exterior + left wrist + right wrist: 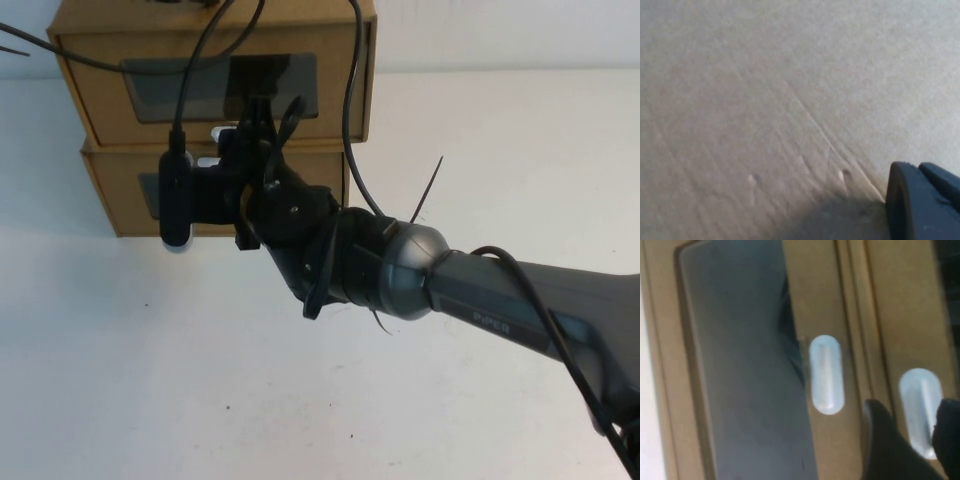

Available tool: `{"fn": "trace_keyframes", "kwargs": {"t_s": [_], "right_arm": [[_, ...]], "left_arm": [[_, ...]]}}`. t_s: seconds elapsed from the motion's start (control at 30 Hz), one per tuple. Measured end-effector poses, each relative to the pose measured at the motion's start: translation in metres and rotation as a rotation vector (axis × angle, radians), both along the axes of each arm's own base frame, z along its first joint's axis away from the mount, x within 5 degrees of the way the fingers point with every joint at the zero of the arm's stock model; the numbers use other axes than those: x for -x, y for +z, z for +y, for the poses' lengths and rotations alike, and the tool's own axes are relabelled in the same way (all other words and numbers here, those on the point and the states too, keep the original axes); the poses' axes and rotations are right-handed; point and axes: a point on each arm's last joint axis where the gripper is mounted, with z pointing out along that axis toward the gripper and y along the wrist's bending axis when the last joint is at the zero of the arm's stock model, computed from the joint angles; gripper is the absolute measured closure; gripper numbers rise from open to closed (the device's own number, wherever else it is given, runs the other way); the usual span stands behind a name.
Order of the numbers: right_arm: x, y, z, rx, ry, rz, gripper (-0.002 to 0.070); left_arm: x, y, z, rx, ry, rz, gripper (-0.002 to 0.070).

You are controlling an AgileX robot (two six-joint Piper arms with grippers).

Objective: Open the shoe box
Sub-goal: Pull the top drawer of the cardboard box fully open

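OK, right gripper (908, 412) open astride a handle (919, 390) on the stacked boxes (100, 100), table's far left. I'd clamp centred, then pull straight. Left gripper (922, 205) over a bare surface, state unclear.

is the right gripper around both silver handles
No, right gripper straddles one oval silver handle on the brown cardboard box; left gripper is over the top of the stacked boxes.

Two brown cardboard shoe boxes are stacked at the far left of the table (150, 380), the upper box (330, 90) set slightly farther back than the lower box (115, 190). Each has a near-facing drawer front with a dark window (160, 75), and both fronts sit flush and shut. The small pale oval upper handle (222, 133) and lower handle (207, 161) lie close together either side of the seam.
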Motion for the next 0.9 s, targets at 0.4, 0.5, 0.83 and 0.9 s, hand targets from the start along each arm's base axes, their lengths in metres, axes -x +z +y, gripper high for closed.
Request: {"fn": "trace_keyframes", "kwargs": {"t_s": [0.4,0.5,0.83,0.9], "right_arm": [[-0.004,0.002,-0.002,0.001,0.002,-0.005,0.0462],[-0.008,0.009,-0.003,-0.018,0.004,-0.017,0.0462],[-0.013,0.007,-0.002,-0.023,0.021,-0.011,0.0483],[-0.014,0.005,-0.002,-0.018,0.021,-0.014,0.0498]], "left_arm": [[0.0,0.0,0.0,0.001,0.001,0.001,0.068],[0.0,0.0,0.0,0.001,0.001,0.001,0.068],[0.0,0.0,0.0,0.001,0.001,0.001,0.068],[0.0,0.0,0.0,0.001,0.001,0.001,0.068]]}}
